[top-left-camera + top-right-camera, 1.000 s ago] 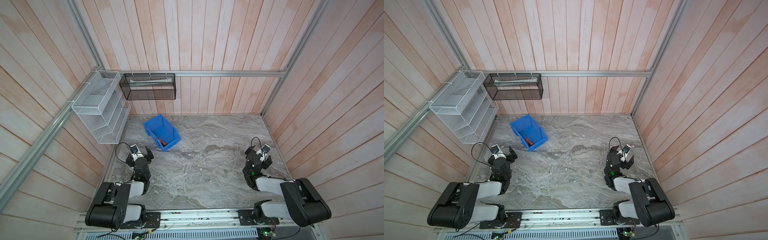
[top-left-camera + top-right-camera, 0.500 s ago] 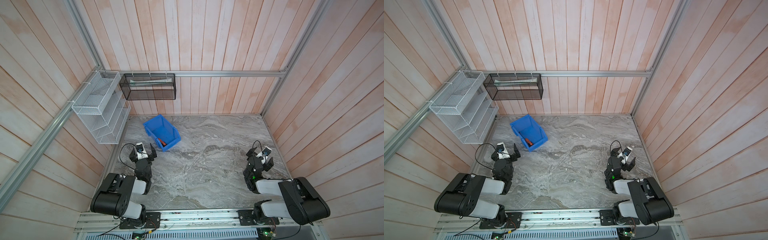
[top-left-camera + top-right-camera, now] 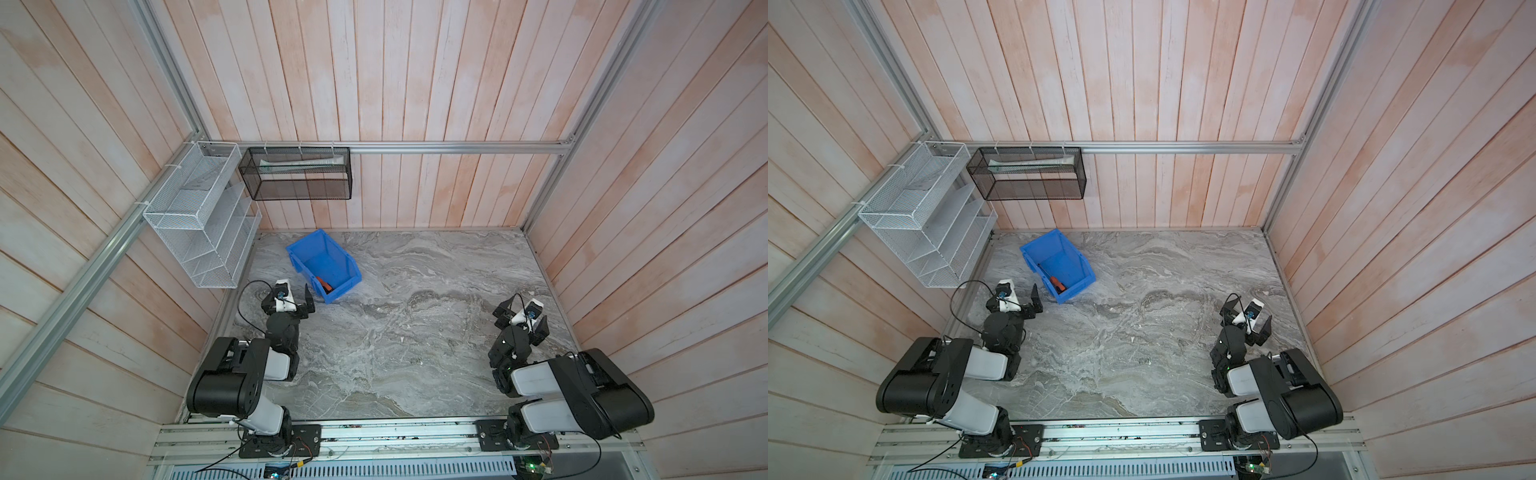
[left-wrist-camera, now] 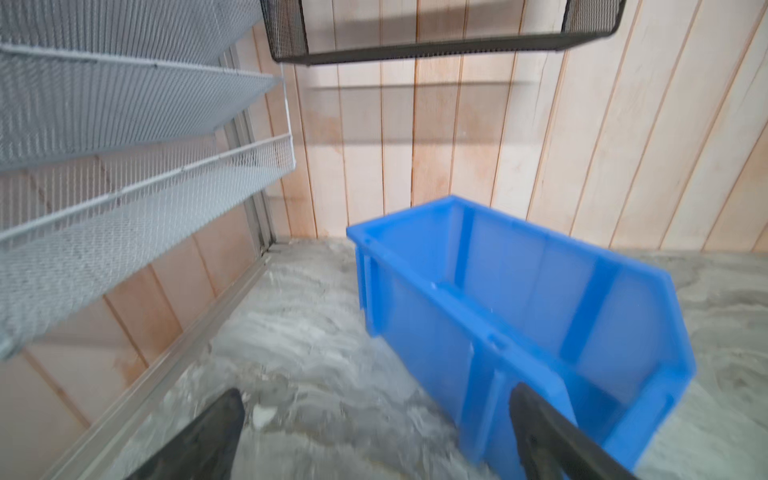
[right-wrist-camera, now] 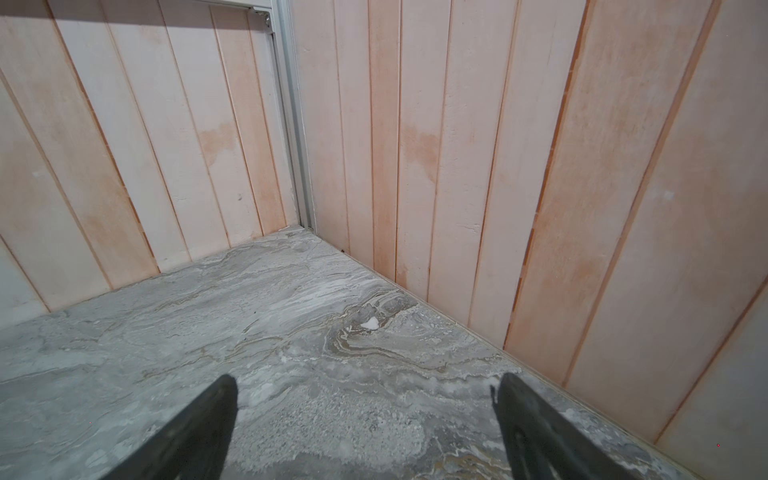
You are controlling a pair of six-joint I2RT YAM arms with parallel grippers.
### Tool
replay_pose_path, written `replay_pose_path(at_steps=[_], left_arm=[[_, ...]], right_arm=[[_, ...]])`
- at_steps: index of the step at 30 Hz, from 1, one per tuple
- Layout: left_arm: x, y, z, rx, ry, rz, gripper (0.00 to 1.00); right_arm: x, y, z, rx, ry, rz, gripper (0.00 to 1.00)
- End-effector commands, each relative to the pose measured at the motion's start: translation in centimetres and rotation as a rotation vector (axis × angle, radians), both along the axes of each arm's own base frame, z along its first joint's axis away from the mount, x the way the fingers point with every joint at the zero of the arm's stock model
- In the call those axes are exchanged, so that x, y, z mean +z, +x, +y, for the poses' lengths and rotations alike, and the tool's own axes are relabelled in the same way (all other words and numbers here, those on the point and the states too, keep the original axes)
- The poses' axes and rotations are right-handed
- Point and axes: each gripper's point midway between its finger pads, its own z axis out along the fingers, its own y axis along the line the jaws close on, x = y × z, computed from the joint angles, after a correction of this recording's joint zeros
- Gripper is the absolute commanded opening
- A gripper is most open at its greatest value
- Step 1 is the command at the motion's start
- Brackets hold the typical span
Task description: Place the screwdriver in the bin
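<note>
**Marble top (image 3: 415,332): screwdriver binned, arms settling**

Wood-panel walls all round. L→R: left gripper (image 3: 289,301) at 9 o'clock, jaws apart, empty. Its arm has re-posed over the last sec but sits clear of the bin (image 3: 332,259), which is just beyond at 10–11 o'clock. Screwdriver (image 3: 324,286) lies inside, twd the bin's 5 o'clock end by the low lip, same spot as before. Right gripper (image 3: 520,321) at 3 o'clock, jaws wide, nothing held, eased back a touch. Task looks done.
</note>
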Motion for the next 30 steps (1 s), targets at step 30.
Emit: replay_pose_path(at_steps=[30], left_arm=[[-2.4,0.3,-0.5,-0.074,-0.058,0.113,1.0]], right_arm=[[-2.1,6.5,2.7,0.364,0.022,0.107,0.98]])
